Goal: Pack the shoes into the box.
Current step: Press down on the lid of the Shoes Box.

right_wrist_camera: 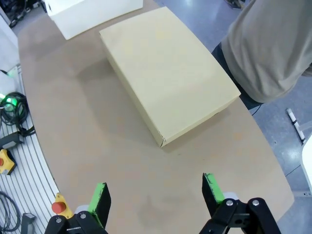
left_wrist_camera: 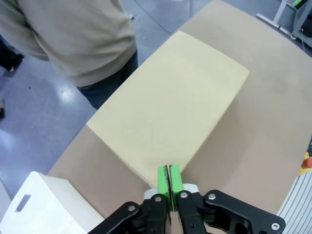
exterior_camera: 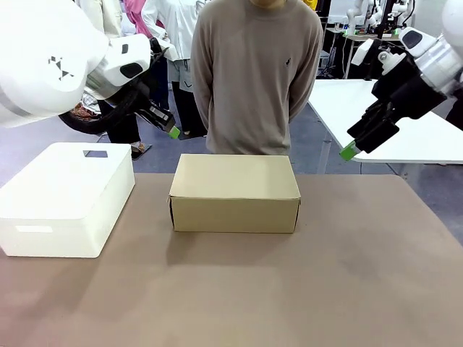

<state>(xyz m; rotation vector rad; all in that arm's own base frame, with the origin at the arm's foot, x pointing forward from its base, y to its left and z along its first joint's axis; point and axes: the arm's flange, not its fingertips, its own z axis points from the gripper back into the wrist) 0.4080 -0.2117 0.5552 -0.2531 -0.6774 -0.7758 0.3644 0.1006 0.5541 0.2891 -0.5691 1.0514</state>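
Bare brown desk (exterior_camera: 304, 303) fills the near stretch, with nothing on it up to the near edge. Beyond that, the box (exterior_camera: 235, 194) sits toward the far edge, about midway between the side edges, its long side facing the robot. A white box (exterior_camera: 66, 196) stands apart from it near the left edge. A person (exterior_camera: 257, 76) stands just past the far edge, behind the box.

Both arms hang high, well clear of the desk. The left gripper (left_wrist_camera: 168, 181) has its green pads pressed together on nothing, above the box's left end. The right gripper (right_wrist_camera: 157, 195) is spread wide and empty, off toward the right edge.

Likely trouble: the lid is down, so nothing can go in until it is lifted. With pads pressed together the left gripper could only nudge the flap, and a shove against the light cardboard would probably slide the box toward the far edge instead of opening it.

The box is plain tan cardboard, clean, sharp-cornered, flat-topped, with a dark seam at its left front corner.
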